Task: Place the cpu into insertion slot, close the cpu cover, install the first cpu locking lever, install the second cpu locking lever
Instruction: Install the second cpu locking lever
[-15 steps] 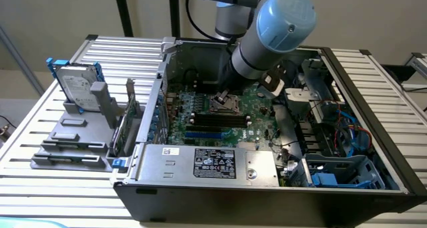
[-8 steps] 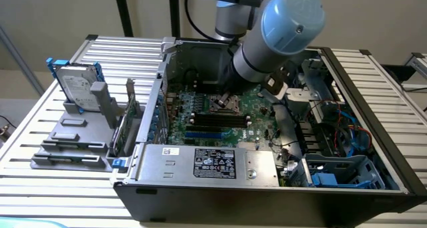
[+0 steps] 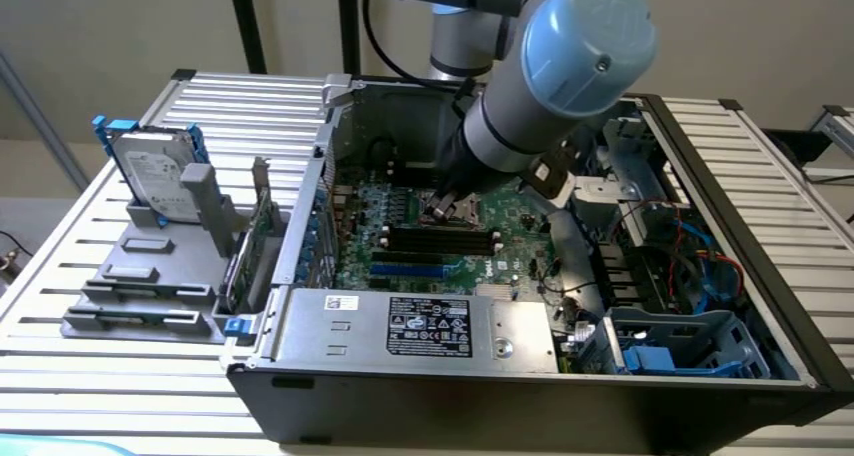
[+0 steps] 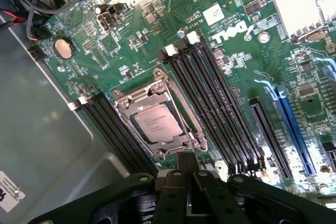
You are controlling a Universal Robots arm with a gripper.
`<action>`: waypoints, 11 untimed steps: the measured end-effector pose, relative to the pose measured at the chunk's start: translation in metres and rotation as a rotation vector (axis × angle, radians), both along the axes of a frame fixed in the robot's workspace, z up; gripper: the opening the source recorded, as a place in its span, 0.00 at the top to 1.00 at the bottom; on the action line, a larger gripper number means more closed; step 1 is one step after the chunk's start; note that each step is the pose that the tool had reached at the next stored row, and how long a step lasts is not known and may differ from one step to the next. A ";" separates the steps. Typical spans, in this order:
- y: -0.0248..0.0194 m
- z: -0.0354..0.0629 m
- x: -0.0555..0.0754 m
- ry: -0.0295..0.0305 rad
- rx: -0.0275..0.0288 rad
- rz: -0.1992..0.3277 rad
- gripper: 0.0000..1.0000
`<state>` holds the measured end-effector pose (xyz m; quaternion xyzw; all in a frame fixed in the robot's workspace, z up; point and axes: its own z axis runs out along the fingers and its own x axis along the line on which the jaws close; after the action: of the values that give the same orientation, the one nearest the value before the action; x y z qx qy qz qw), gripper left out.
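Right up close in the wrist view, the gripper [image 4: 187,169] has its jaws pressed together and holding nothing, its tip just at the near edge of the slot [image 4: 157,120]. Just past it, the cpu [image 4: 156,123] sits flat in that slot with the cover [image 4: 169,94] down around it, framing the chip, long black memory slots [image 4: 220,98] running alongside on the green board [image 4: 131,35]. In the exterior view, the arm [image 3: 554,66] reaches down into the open case [image 3: 707,306].
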<state>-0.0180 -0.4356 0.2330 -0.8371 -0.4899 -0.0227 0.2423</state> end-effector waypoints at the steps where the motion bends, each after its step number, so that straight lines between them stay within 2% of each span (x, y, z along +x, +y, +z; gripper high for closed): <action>1: -0.0013 0.0002 -0.001 0.0001 -0.0008 0.000 0.89; 5: -0.0050 0.0006 -0.007 0.0002 -0.0019 0.000 0.89; 11: -0.0057 -0.0002 -0.016 0.0002 -0.0018 -0.009 0.89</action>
<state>-0.0344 -0.4413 0.2327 -0.8395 -0.4861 -0.0232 0.2415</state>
